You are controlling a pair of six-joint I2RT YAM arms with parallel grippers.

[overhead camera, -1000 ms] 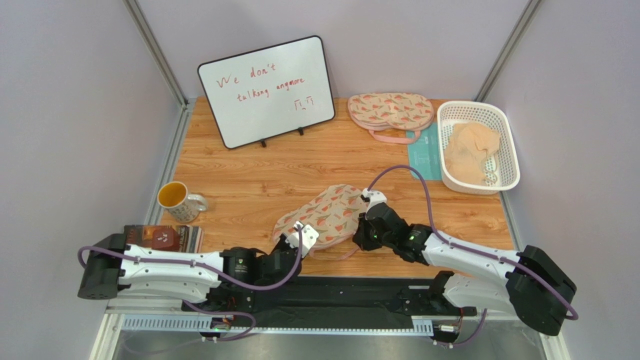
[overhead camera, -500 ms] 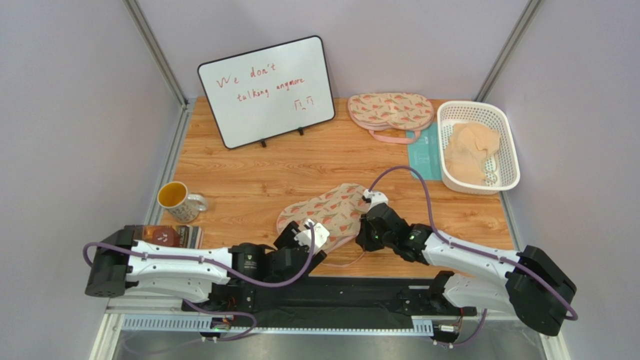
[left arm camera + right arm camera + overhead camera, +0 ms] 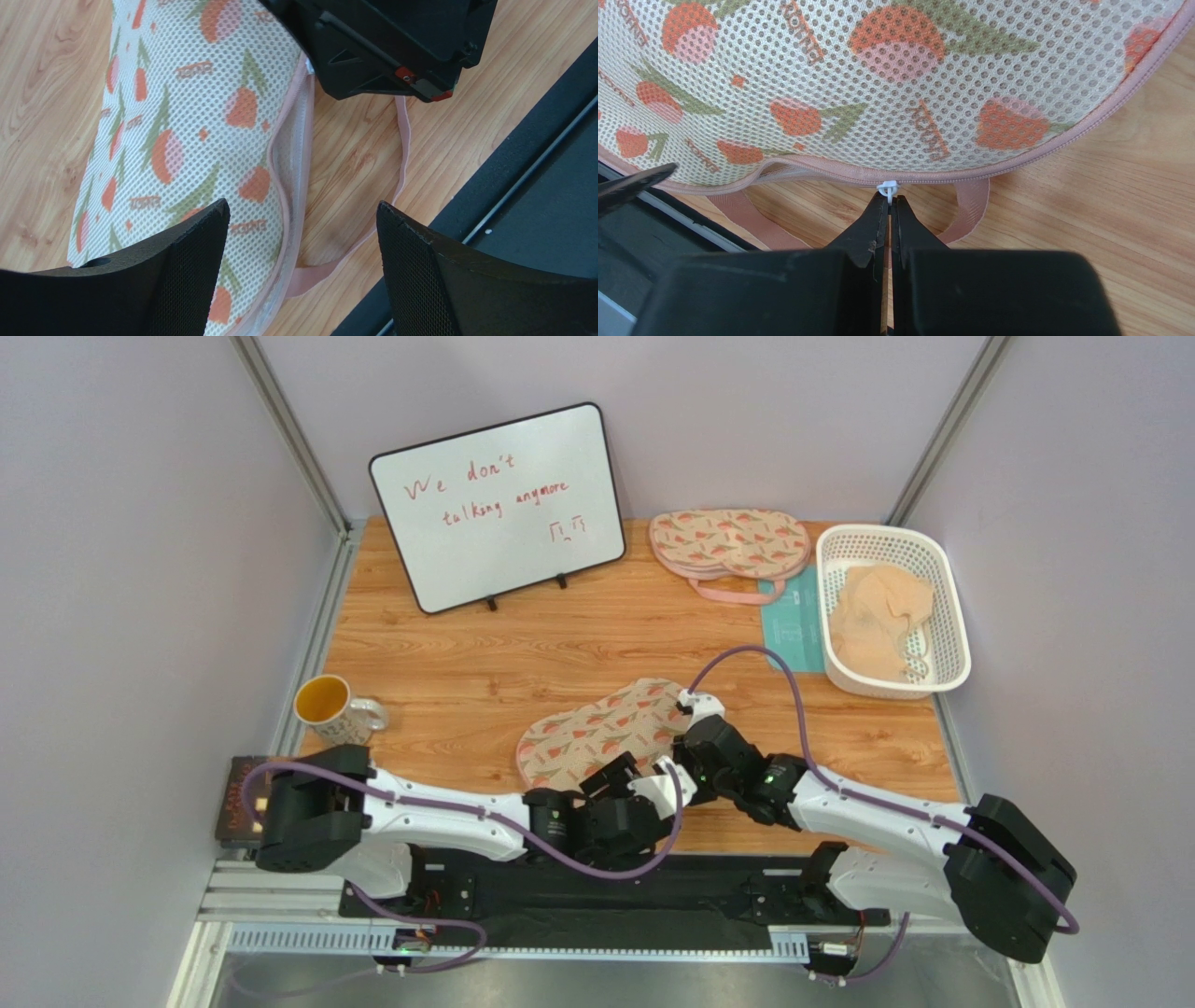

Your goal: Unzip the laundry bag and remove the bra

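The laundry bag (image 3: pixel 596 732), a cream mesh pouch with orange-red and green print and pink trim, lies on the wooden table near the front. My right gripper (image 3: pixel 890 199) is shut on the small white zipper pull (image 3: pixel 887 187) at the bag's near edge, and it shows from above at the bag's right end (image 3: pixel 683 756). My left gripper (image 3: pixel 302 206) is open over the bag's pink edge and loop strap (image 3: pixel 337 262), holding nothing; from above it sits just left of the right gripper (image 3: pixel 638 781). The zipper (image 3: pixel 284 150) gapes slightly. The bra is hidden.
A second printed pouch (image 3: pixel 730 543) lies at the back, beside a white basket (image 3: pixel 828 560) holding pale peach fabric (image 3: pixel 880 620). A whiteboard (image 3: pixel 498 504) stands at the back left. A mug (image 3: pixel 327 707) and a dark book (image 3: pixel 239 805) sit at the left.
My left gripper opened and let go of the bag's left edge, and the left arm swung right to beside the right gripper. The right gripper kept its hold.
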